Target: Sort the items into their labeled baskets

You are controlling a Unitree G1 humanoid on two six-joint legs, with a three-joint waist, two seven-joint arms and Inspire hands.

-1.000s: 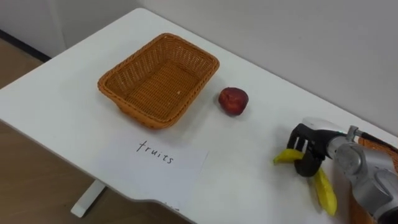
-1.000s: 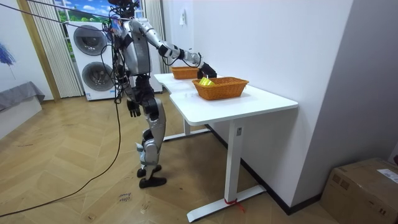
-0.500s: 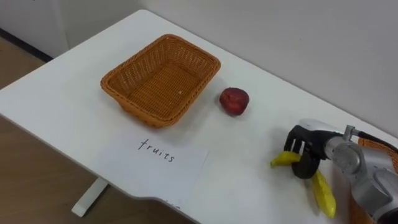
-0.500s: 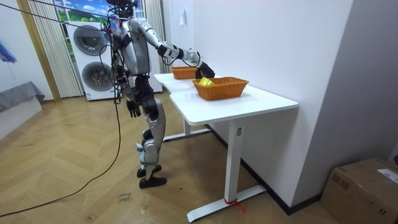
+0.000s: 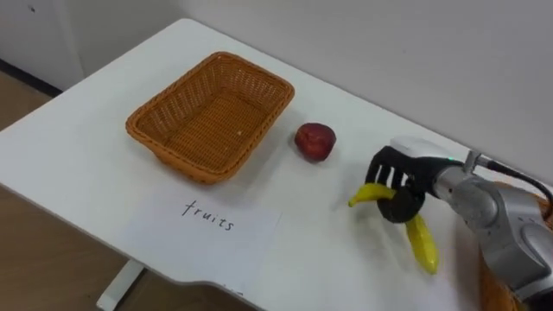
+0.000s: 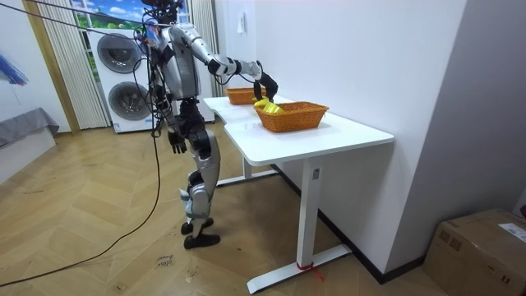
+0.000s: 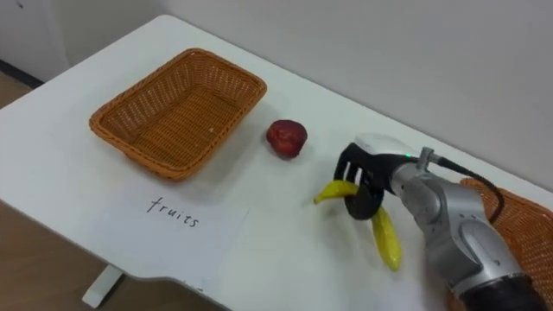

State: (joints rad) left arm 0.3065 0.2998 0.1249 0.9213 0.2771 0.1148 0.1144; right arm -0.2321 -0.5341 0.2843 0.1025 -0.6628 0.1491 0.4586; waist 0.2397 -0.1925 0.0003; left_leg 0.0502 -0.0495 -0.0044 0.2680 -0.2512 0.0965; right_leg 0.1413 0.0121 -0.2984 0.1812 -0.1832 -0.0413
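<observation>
Right hand (image 5: 399, 183) is on the banana (image 5: 421, 246), fingers curled round its middle. One end pokes out toward the red fruit (image 5: 314, 141), and the longer end hangs down and back toward me. From the head cameras I judge the banana is just clear of the table (image 5: 86, 130), though I can't be sure the low end isn't brushing it.

The target is the empty basket (image 5: 207, 121) at the far left, behind the paper label (image 5: 207, 233) reading "fruits". The second basket (image 7: 518, 226) sits at my right elbow. Left hand (image 6: 176, 145) hangs by the hip in the room view, too small there to tell its state.

Now the risks:
- **Rotation in the grasp:** I'm holding a curved, smooth fruit near its bend — if I swing left too fast, the heavy end could turn in my grasp and slip out.
- **The red fruit:** it lies right on the line between hand and basket. If I carry low, the trailing end clips it and sends it rolling toward the edge.
- **The near rim:** if I come in shallow, the dangling end catches the wicker and shoves the whole basket.

So my call is to lift first, then cross.
</observation>
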